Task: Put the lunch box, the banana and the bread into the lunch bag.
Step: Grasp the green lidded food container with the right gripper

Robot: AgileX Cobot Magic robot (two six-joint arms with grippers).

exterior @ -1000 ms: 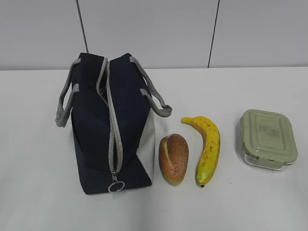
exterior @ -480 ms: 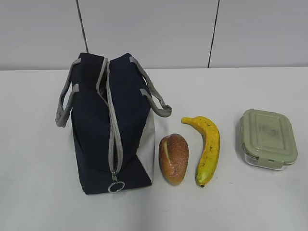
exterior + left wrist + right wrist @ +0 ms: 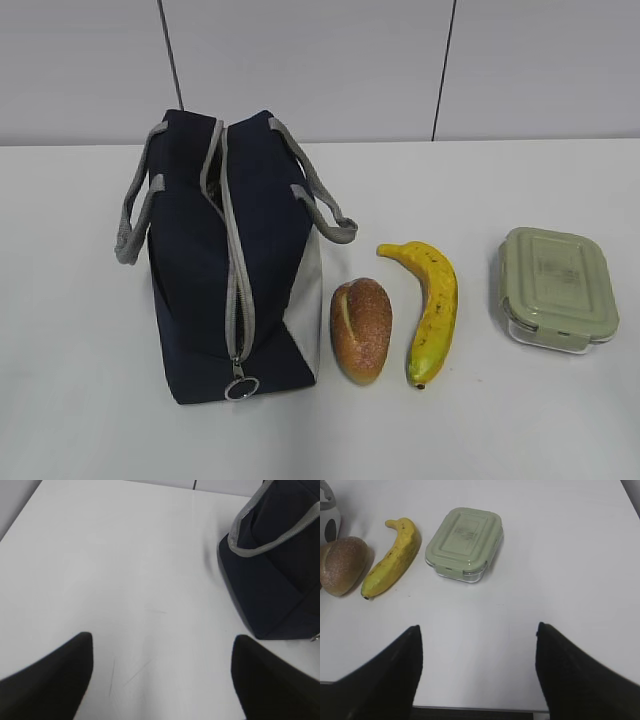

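Standing zipped on the white table [image 3: 80, 420], one navy lunch bag [image 3: 195, 290] hides its contents. One lunch box [image 3: 556, 288], sage lid clipped on, lies ahead of the right gripper [image 3: 477, 672], whose fingers [image 3: 385, 680] spread empty; one banana [image 3: 432, 310] and one bread roll [image 3: 361, 329] lie ahead-left. Left gripper [image 3: 160, 680] gapes empty, bag ahead-right.

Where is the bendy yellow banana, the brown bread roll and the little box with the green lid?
curved yellow banana [image 3: 433, 310]: exterior view, middle of its body.
oval golden-brown bread roll [image 3: 362, 328]: exterior view, its crusty top.
clear lunch box with sage-green lid [image 3: 465, 539]: right wrist view, centre of the lid.
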